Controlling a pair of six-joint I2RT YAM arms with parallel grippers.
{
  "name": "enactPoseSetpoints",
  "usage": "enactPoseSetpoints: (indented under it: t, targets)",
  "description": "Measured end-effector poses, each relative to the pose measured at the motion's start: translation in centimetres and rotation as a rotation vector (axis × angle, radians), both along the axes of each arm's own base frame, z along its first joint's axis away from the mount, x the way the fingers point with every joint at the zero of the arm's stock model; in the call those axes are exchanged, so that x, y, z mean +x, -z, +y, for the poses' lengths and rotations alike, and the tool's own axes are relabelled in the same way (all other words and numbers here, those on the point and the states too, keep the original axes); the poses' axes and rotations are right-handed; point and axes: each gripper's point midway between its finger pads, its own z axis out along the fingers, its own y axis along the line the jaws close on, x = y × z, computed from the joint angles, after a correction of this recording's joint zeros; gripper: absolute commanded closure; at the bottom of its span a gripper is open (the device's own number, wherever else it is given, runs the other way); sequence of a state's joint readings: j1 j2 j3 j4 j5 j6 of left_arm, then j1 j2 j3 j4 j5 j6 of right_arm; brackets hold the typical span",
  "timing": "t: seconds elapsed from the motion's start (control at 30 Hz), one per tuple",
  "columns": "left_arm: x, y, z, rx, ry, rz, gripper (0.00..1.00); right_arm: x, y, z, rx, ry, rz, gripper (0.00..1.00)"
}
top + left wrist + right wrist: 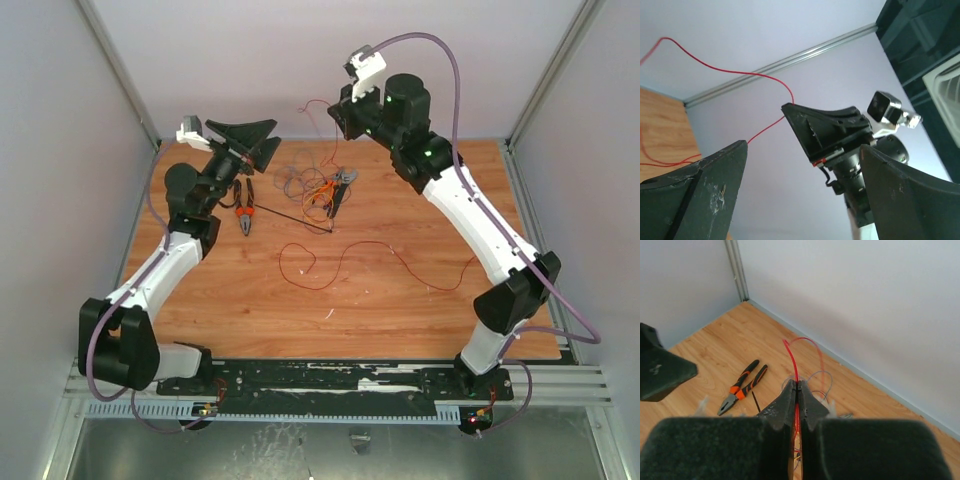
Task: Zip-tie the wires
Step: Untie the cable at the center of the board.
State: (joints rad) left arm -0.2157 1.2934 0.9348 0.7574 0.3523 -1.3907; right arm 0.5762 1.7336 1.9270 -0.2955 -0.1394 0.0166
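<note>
The wires point(312, 188) lie in a loose tangle of red, orange and grey strands at the back middle of the wooden table point(240, 290). One long red strand point(345, 258) loops toward the front. My right gripper point(335, 118) is raised above the tangle and is shut on a red wire point(793, 365) that rises from its tips. The zip tie point(295, 220) lies flat as a thin black strip between the pliers and the tangle. My left gripper point(243, 128) hangs wide open and empty, left of the right gripper. It faces the right gripper point(825, 130) and the red wire point(740, 72).
Orange-handled pliers point(244, 208) lie on the table below the left gripper, and also show as pliers point(742, 386) in the right wrist view. Grey walls with metal posts close in the back and both sides.
</note>
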Motion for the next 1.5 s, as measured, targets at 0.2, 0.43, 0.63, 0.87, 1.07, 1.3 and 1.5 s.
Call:
enactPoseSetpoints:
  t: [0.2,0.43,0.63,0.87,1.07,1.3,1.5]
  targets:
    - [1.1,1.2,-0.9,-0.105,0.061,0.099,0.02,-1.7,-1.1,0.5,0.027,-0.058,-0.029,1.00]
    - [1.6,2.3,-2.6,-0.147,0.117,0.142,0.03,-3.5,-0.6,2.5,0.032,-0.136,-0.031,1.00]
    - [3.9,2.1,-2.5,-0.169,0.099,0.127,0.09,-5.3,1.6,3.2,0.013,-0.177,0.001,1.00]
    - [6.2,2.6,-3.4,-0.193,0.134,0.103,0.35,-8.1,2.2,1.8,0.029,-0.201,-0.006,1.00]
    - [7.5,3.5,-3.0,-0.111,0.058,0.068,0.50,-10.2,1.5,0.2,0.057,-0.197,-0.024,1.00]
    - [7.3,0.2,-3.0,-0.079,0.037,-0.057,0.51,-10.4,2.8,0.1,0.057,-0.196,-0.004,1.00]
    - [7.2,0.9,-3.2,-0.061,0.034,-0.057,0.51,-10.2,4.0,0.3,0.056,-0.193,0.029,1.00]
